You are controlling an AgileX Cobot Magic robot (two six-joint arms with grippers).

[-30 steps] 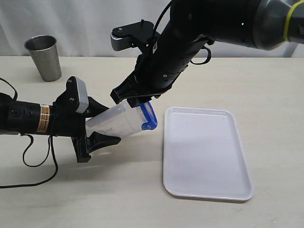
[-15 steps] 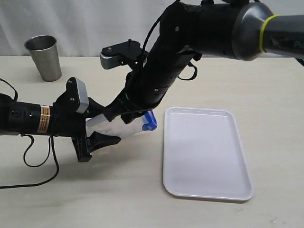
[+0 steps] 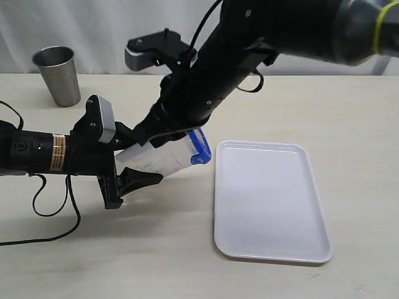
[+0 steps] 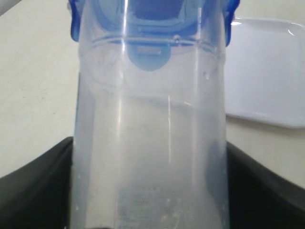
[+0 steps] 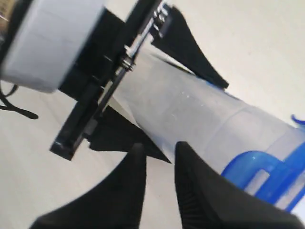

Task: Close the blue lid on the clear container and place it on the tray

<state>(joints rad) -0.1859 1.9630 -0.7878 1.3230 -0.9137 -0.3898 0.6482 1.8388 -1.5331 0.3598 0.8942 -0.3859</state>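
The clear container (image 3: pixel 159 156) lies tilted, its base end held in my left gripper (image 3: pixel 142 159), which is shut on it, one black finger on each side (image 4: pixel 33 191). The blue lid (image 3: pixel 199 146) sits on the container's mouth, pointing toward the tray (image 3: pixel 268 199); its tabs show in the left wrist view (image 4: pixel 147 52). My right gripper (image 5: pixel 157 145) hovers just above the container's side (image 5: pixel 190 109), fingers a narrow gap apart with table and a left gripper fingertip showing between them. The lid's tab (image 5: pixel 257 171) lies beside one right finger.
A steel cup (image 3: pixel 57 75) stands at the back left. The white tray's near corner (image 4: pixel 267 71) lies just beyond the lid. The right arm (image 3: pixel 218 75) reaches across over the left gripper. A black cable (image 3: pixel 50 212) loops on the table at the left.
The right arm dipped onto the container's lidded end, then moved up and left along its side. The lidded end has risen a little. The left gripper kept its hold.
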